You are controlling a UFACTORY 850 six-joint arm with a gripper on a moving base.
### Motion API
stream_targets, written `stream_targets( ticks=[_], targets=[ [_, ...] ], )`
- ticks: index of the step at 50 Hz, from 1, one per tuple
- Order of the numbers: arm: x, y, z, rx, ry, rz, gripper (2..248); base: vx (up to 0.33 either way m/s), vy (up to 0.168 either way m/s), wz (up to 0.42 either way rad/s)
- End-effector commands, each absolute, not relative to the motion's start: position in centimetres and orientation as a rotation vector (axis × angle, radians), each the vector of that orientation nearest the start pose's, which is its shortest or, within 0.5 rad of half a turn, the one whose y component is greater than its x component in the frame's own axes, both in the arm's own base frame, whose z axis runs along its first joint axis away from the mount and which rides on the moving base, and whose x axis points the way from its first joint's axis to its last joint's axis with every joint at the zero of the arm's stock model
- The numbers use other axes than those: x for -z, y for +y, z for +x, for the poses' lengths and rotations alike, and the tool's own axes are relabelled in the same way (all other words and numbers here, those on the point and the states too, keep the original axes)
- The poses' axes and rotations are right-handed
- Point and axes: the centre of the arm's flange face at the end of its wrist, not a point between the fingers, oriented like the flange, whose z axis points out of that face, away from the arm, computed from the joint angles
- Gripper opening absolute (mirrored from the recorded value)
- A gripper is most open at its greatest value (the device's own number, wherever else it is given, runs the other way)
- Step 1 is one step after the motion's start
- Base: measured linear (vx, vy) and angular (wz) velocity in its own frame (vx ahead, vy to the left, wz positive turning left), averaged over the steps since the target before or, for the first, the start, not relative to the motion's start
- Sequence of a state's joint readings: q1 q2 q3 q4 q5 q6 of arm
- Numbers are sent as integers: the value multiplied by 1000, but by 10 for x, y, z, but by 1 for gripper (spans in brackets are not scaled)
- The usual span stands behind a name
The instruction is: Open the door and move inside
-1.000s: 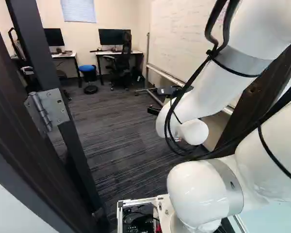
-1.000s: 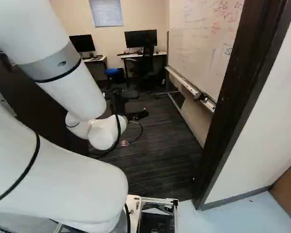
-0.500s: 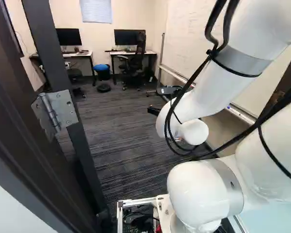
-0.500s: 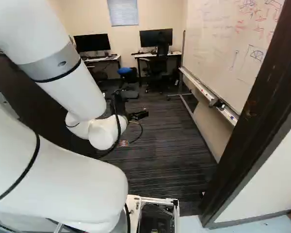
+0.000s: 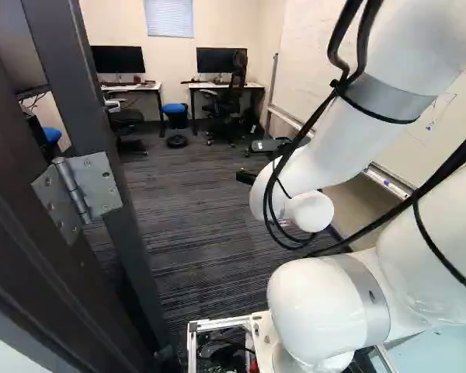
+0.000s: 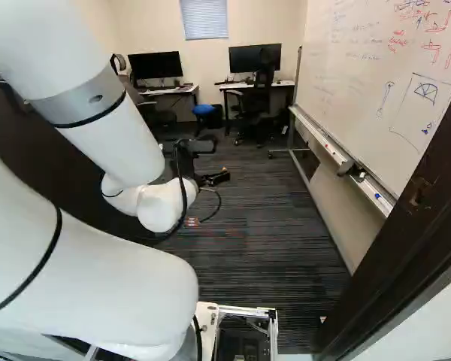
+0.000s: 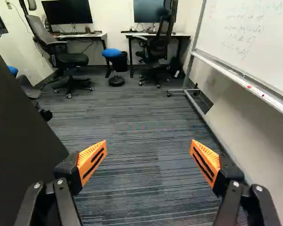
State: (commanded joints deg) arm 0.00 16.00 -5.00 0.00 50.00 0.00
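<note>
The dark door (image 5: pixel 101 116) stands swung inward at the left of the left base view, its steel hinge (image 5: pixel 79 190) exposed beside the dark frame (image 5: pixel 23 233). In the wrist view the door (image 7: pixel 19 136) is a dark panel beside the gripper, apart from its fingers. My gripper (image 6: pixel 214 179) reaches over the carpet in the right base view, past the doorway. Seen from the wrist, the gripper (image 7: pixel 148 157) has its orange pads wide apart, with only floor between them. The door's handle is not visible.
A whiteboard on a wheeled stand (image 7: pixel 236 75) runs along the right side. Desks with monitors (image 7: pixel 66 12), office chairs (image 7: pixel 68 59) and a blue stool (image 7: pixel 112 53) stand at the far wall. The right door post (image 6: pixel 413 218) is close beside the base.
The base has moved, turning leftward and going forward: the far desks shift and the right door post slides outward in the right base view. The arm keeps its pose against its lowest joint.
</note>
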Motion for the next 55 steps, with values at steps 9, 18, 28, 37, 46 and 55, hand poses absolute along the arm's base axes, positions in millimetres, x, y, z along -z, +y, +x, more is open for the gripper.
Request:
stream_targets(
  ticks=[9,18,28,37,46,55],
  targets=[
    [-366,0,270,1824,0,-2558,247,100,-45,3],
    [-366,0,270,1824,0,-2558,247,95,-49,9],
    [-366,0,270,1824,0,-2558,247,78,-41,4],
    [-366,0,270,1824,0,-2558,247,99,-35,46],
    [-366,0,270,1824,0,-2558,247,84,-12,110],
    [-366,0,270,1824,0,-2558,247,102,-21,127]
  ],
)
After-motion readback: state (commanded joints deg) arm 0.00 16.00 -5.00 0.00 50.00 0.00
